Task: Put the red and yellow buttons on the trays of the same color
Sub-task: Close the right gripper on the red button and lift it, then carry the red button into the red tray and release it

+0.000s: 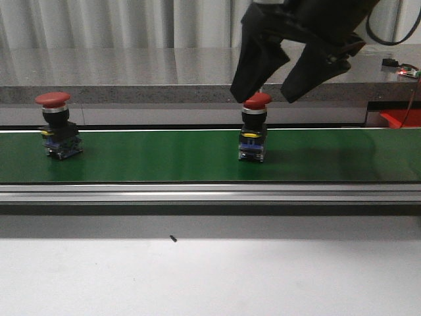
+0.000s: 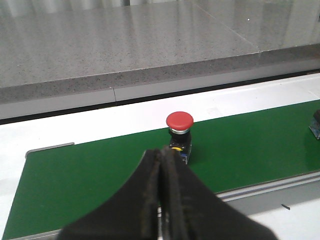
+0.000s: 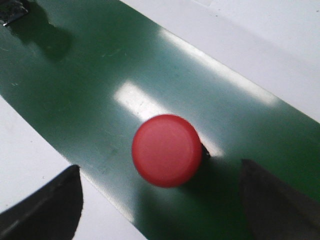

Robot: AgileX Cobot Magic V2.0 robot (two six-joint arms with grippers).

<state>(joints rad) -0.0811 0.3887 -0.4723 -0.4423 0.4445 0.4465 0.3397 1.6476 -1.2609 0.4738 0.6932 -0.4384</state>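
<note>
Our right pincer (image 1: 264,92) hangs released just above the middle red button (image 1: 254,126) on the green belt (image 1: 164,158); our left pincer (image 2: 162,200) is clenched, empty.

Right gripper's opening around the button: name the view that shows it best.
Right wrist view: the right gripper is open, fingers flanking the red button. Front view shows it above that button. Left wrist view misses it.

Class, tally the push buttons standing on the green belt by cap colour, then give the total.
Red-capped buttons: 2, one at the belt's left and one under the open right gripper
Yellow-capped buttons: 0
Total: 2
</note>
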